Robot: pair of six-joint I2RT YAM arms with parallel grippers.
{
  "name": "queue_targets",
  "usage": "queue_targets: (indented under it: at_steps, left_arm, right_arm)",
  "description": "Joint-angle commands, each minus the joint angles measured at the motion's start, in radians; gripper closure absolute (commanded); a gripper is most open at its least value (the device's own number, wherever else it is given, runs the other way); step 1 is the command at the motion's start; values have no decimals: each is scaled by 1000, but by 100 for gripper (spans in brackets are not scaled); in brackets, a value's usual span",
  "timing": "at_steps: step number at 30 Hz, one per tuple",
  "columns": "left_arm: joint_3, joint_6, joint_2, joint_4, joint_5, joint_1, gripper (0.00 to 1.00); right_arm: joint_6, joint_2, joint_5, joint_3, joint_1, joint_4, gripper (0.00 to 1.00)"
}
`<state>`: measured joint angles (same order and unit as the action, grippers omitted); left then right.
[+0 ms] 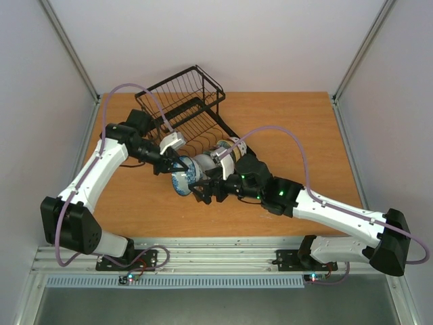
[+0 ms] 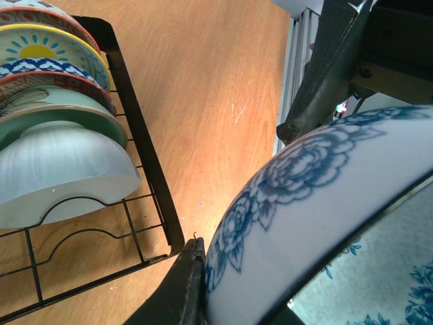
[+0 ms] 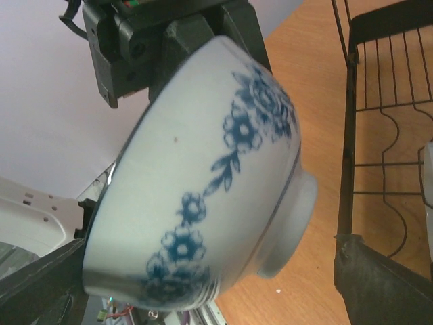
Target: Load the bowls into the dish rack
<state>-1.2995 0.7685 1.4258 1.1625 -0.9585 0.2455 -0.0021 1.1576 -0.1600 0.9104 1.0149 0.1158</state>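
Note:
A blue-and-white patterned bowl (image 1: pixel 183 179) hangs tilted on its side above the table, just in front of the black wire dish rack (image 1: pixel 184 101). My left gripper (image 1: pixel 170 166) is shut on its rim, with one finger (image 2: pixel 177 291) against the outer wall (image 2: pixel 318 196). My right gripper (image 1: pixel 206 191) is open, with its fingers either side of the same bowl (image 3: pixel 203 169). Its right finger (image 3: pixel 379 284) stands clear of the bowl's foot. Several bowls (image 1: pixel 223 153) stand on edge in the rack, among them a pale mint one (image 2: pixel 61 169) and a white one with a yellow centre (image 2: pixel 40 49).
The rack's black base rim (image 2: pixel 139 149) lies close behind the held bowl and also shows in the right wrist view (image 3: pixel 346 156). The raised wire basket (image 1: pixel 193 84) is at the rack's far end. Wooden table (image 1: pixel 298 142) stretches to the right.

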Motion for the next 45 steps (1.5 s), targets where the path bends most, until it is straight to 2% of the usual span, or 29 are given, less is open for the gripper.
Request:
queue_targets:
  at_steps: [1,13,21,35,45]
  left_arm:
    - [-34,40,-6,66,-97,2,99]
    - [-34,46,-6,66,-98,3,100]
    - [-17,15,-20,19,-80,2,99]
    - [37,-70,-90,-114,-6,2,99]
    - [46,-87,-108,-134,1,2,100]
  right_arm:
    - [-30,20,38,46,-4,-34,3]
    - [-16,67,-45,81,-4,-101,5]
    - [1,82,-165,80,-4,-155,8]
    - [95,86,-213,94,-4,-73,5]
    - [120,99,-195,90,-5,-48,5]
